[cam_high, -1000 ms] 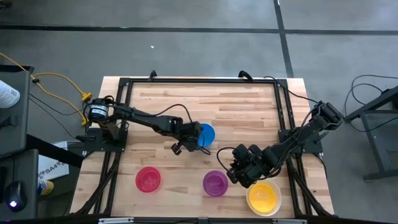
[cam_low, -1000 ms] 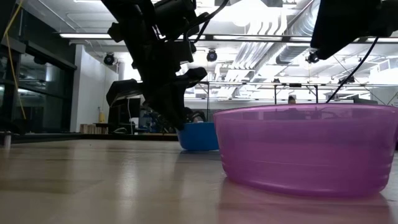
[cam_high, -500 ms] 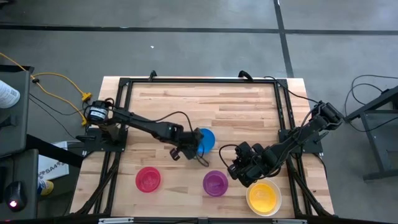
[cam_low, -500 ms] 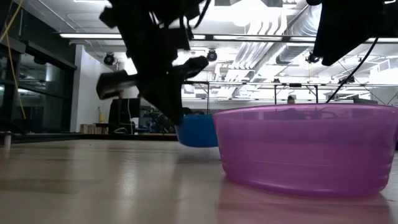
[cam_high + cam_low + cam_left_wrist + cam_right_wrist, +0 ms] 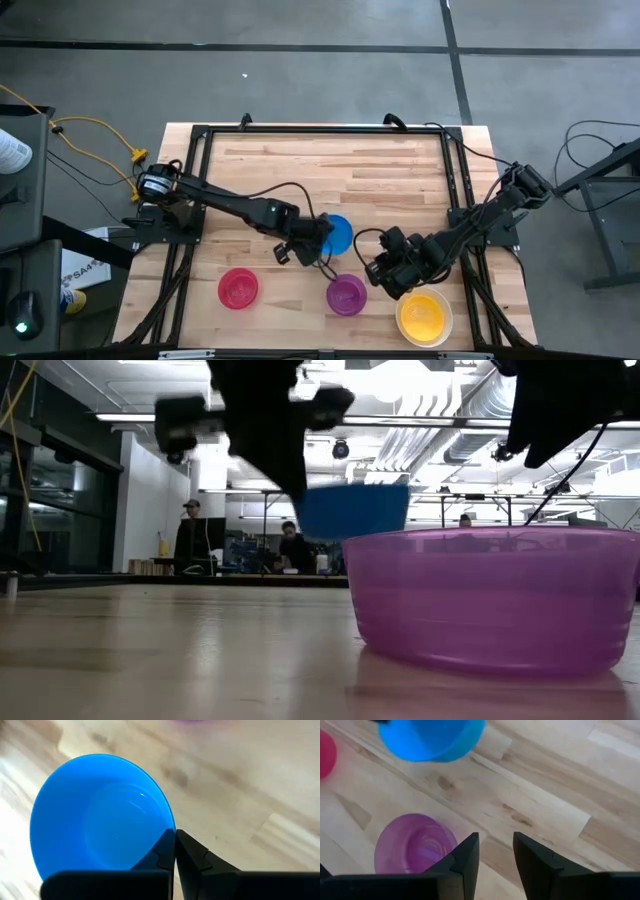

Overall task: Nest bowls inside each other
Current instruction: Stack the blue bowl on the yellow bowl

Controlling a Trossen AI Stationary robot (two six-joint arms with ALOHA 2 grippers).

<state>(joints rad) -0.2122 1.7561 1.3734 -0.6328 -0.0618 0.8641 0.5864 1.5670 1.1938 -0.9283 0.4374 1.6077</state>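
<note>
Blue bowl (image 5: 336,233): thin plastic, judged light and stiff, with smooth walls that could slip. The rim is the one sensible place to take it, one finger inside and one outside. Left gripper (image 5: 174,851) does exactly this; its jaws are pinched together on the rim. Low view shows the bowl clear of the table (image 5: 380,165), hanging roughly level above the wood. It sits near the table's middle, toward the front edge, just behind the purple bowl (image 5: 346,294).

Left arm reaches long and low from the left edge across the table, wrist bent down over the bowl.

Right gripper (image 5: 493,851) hovers beside the purple bowl, jaws apart and holding nothing. Its arm comes in from the right edge.

Pink bowl (image 5: 239,288) rests near the front edge, left of centre. Yellow bowl (image 5: 423,316) sits near the front right corner, possibly inside a white bowl; its pale rim is hard to read.
</note>
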